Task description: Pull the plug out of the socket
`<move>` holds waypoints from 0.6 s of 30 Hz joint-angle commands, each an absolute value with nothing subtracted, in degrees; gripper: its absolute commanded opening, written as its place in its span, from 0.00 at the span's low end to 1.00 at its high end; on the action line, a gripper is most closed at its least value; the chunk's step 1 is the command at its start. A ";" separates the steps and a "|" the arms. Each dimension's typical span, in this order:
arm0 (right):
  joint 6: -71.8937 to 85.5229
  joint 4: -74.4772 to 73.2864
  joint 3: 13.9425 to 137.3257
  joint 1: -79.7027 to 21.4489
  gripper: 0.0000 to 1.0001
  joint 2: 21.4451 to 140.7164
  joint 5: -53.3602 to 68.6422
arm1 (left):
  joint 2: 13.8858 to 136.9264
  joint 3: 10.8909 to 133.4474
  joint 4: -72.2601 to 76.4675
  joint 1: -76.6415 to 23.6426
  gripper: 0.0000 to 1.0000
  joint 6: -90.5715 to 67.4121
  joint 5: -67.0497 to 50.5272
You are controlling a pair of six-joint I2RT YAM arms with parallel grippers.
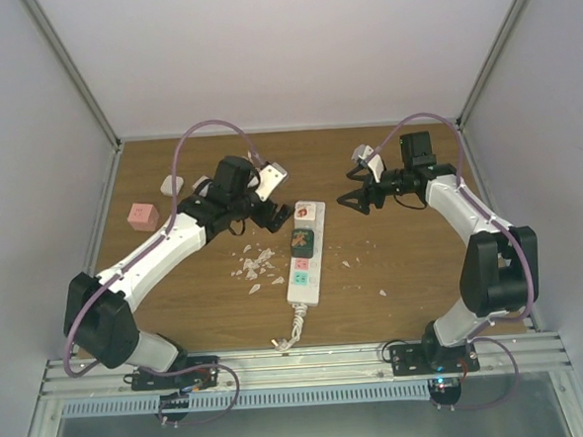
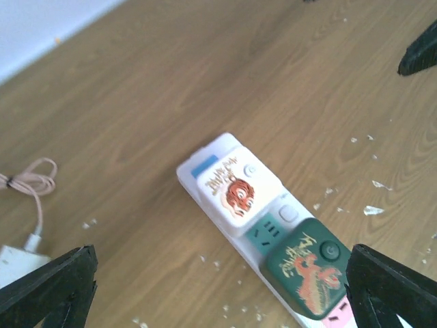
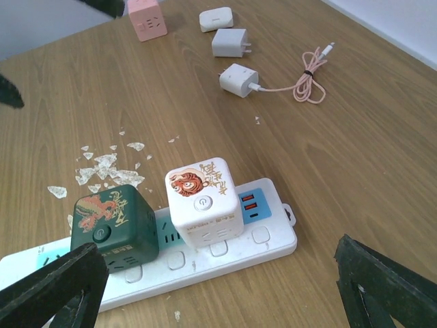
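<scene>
Socket [image 1: 303, 289] with white plug [image 1: 308, 214] at its far end lies just right of the released left gripper [image 1: 280, 217]; right gripper [image 1: 353, 202], released, further right; green plug [image 1: 302, 242], shards [image 1: 258, 263] nearer

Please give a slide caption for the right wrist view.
The socket holds a green cube plug and a white cube plug, side by side.

Calligraphy on white cube plug [image 3: 203, 201], illegible
</scene>
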State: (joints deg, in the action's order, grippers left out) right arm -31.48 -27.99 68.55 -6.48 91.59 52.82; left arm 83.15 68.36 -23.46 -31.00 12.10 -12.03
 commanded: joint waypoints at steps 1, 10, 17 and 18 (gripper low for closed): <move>-32.67 -26.85 68.47 -6.90 0.92 90.41 52.11 | 85.15 68.30 -27.28 -35.06 0.99 2.06 -8.70; -33.05 -26.81 68.03 -6.94 0.93 90.28 51.10 | 90.31 67.77 -29.31 -43.67 0.99 -9.39 -2.78; -33.26 -26.87 67.94 -6.87 0.94 90.22 51.01 | 94.24 68.60 -29.78 -46.68 0.99 -12.96 -0.44; -33.30 -26.96 67.94 -6.88 0.94 90.23 50.94 | 95.08 68.78 -29.87 -46.94 0.99 -13.00 -0.44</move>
